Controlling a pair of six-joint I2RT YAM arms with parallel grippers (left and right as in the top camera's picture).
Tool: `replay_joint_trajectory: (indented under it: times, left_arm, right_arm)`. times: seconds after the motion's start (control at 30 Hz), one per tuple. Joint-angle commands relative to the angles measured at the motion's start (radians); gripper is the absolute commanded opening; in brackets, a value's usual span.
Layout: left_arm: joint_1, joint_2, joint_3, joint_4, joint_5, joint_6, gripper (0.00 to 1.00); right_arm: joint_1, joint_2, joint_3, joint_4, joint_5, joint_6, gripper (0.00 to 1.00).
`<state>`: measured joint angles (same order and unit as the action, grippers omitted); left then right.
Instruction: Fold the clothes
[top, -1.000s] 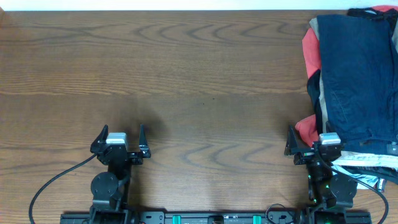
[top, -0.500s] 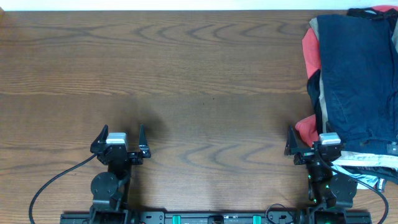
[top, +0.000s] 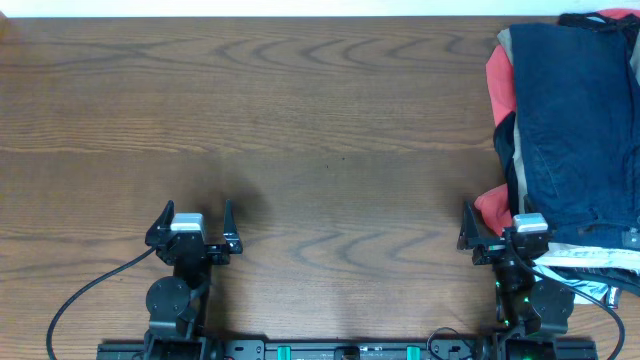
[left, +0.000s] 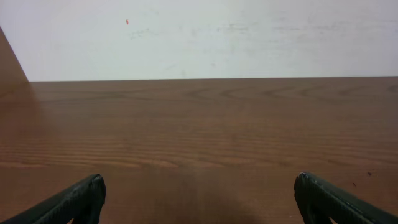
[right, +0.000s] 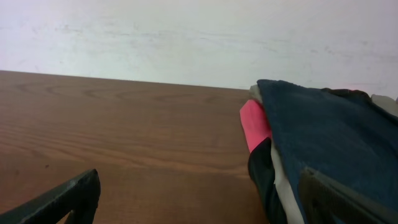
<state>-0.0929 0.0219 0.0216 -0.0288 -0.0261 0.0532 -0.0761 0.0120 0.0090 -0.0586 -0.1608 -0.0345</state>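
A pile of clothes lies at the table's right edge, topped by a dark navy trouser-like garment (top: 575, 120) with seams. Red-orange cloth (top: 498, 72), khaki-tan cloth (top: 506, 38), black cloth and a pale striped piece (top: 590, 265) stick out from under it. The right wrist view shows the navy garment (right: 323, 143) over pink-red cloth (right: 255, 124). My right gripper (top: 500, 228) is open and empty at the pile's near left corner, its right finger beside the cloth. My left gripper (top: 195, 222) is open and empty over bare wood at the front left, far from the clothes.
The brown wooden table (top: 300, 120) stretches from the left edge to the pile. A white wall runs behind the table's far edge (left: 199, 79). Cables trail from both grippers' wrists at the front edge.
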Motion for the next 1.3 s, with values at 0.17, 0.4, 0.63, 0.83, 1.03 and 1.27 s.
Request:
replay_joint_trajectory:
  times: [0.17,0.4,0.63,0.83,1.03,1.27]
  left_arm:
    - [-0.001,0.002,-0.017,-0.042,-0.012,0.006,0.98]
    - [-0.001,0.002,-0.017,-0.042,-0.012,0.006,0.98]
    - [-0.001,0.002,-0.017,-0.042,0.0,-0.077,0.98]
    - [-0.001,0.004,0.004,-0.066,0.053,-0.108,0.98]
    - [-0.001,0.075,0.115,-0.195,0.053,-0.107,0.98]
    - [-0.002,0.334,0.348,-0.346,0.125,-0.107,0.98]
  right_arm:
    - [0.012,-0.001,-0.003,-0.001,-0.003,-0.012,0.99]
    - [0.012,-0.001,-0.003,-0.001,-0.005,-0.011,0.99]
    - [0.012,-0.001,-0.003,-0.002,-0.005,0.058,0.99]
    - [0.012,0.0,0.016,-0.034,-0.004,0.21,0.99]
    - [0.012,0.028,0.101,-0.163,-0.004,0.194,0.99]
    - [0.012,0.222,0.292,-0.296,-0.003,0.174,0.99]
